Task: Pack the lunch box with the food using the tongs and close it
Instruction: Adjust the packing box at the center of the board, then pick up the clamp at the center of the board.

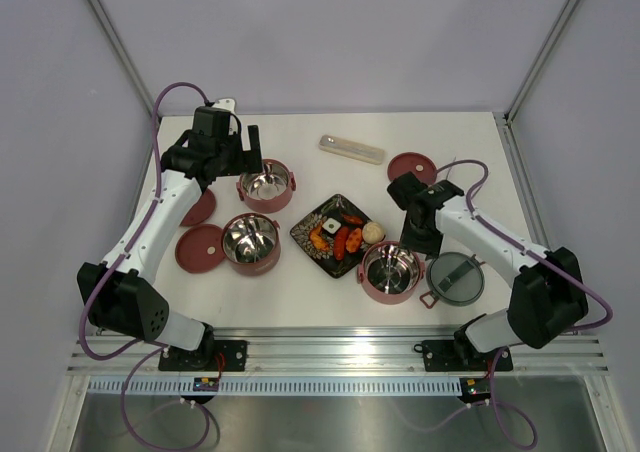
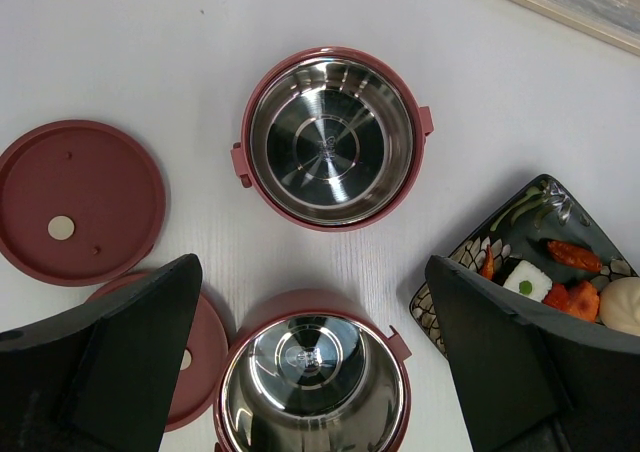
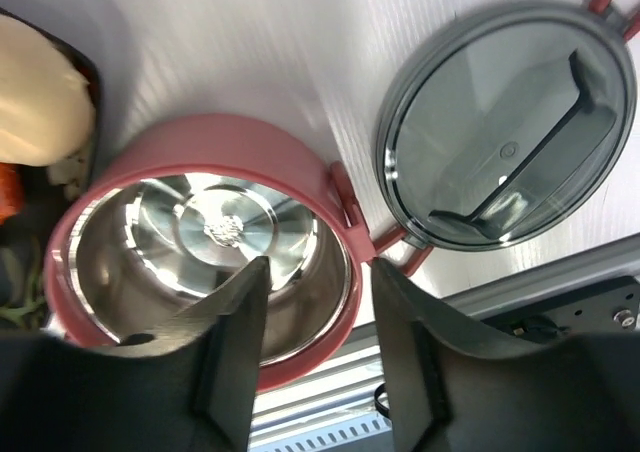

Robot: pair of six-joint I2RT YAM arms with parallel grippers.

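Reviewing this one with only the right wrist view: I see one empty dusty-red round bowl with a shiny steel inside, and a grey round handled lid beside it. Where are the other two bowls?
Observer: The far dusty-red steel-lined bowl and the near dusty-red bowl stand on the table's left side, both empty.
Operator: Where is the food?
Observer: The food, orange and red chunks plus a beige ball, lies on the black square flower-patterned plate in the middle.
Operator: And the left gripper?
Observer: The left gripper hangs open above those two bowls, holding nothing.
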